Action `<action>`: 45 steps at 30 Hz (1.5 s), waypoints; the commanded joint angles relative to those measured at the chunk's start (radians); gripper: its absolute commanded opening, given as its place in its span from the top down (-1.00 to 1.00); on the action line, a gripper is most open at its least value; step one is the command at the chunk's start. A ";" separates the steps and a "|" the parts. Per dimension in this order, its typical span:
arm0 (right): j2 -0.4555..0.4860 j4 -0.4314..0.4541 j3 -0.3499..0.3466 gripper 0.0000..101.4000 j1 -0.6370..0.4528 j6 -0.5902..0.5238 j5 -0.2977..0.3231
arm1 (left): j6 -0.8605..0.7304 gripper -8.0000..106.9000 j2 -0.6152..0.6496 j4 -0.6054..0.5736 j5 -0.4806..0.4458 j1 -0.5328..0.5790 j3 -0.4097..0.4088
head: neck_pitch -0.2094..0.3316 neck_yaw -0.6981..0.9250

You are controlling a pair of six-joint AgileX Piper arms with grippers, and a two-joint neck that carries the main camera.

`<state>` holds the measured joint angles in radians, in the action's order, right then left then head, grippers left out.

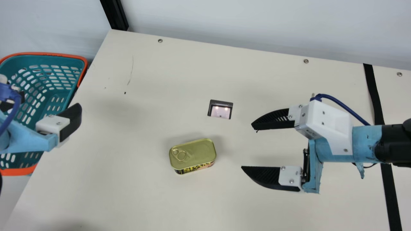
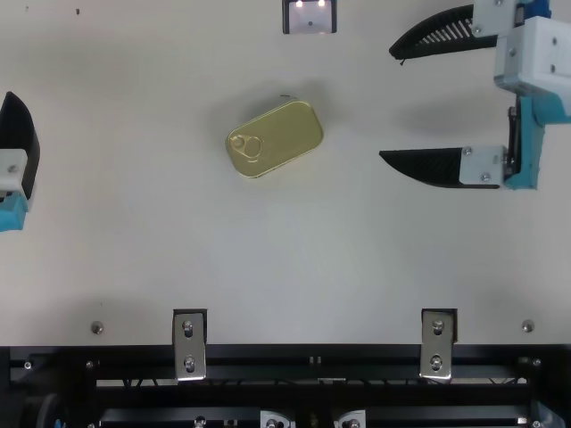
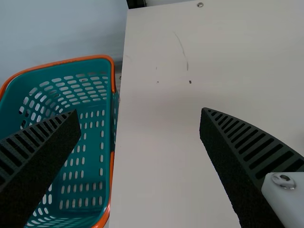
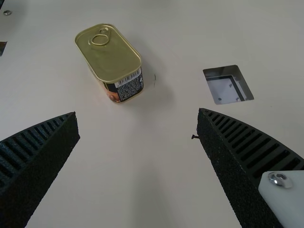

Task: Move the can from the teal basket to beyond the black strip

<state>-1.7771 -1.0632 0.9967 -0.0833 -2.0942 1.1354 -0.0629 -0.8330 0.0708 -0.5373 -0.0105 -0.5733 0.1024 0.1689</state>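
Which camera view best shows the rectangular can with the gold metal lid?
The right wrist view: it shows the can close up, lid and printed end. The main view shows the lid and a printed long side, farther off; the top view, chiefly the lid.

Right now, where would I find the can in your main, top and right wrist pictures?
Main view: the can, just below the middle.
Top view: above the middle.
Right wrist view: upper left, ring-pull lid up.
Shared landmark: the small dark-rimmed square opening in the table, near the can.
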 commanded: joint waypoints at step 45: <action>0.091 0.380 0.502 -1.00 0.384 0.421 0.042 | 0.000 -0.71 0.000 0.000 0.000 0.000 0.000 | 0.004 0.000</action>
<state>-1.6814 -0.6926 1.4935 0.2963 -1.6762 1.1789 -0.0629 -0.8330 0.0708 -0.5373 -0.0105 -0.5733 0.1024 0.1689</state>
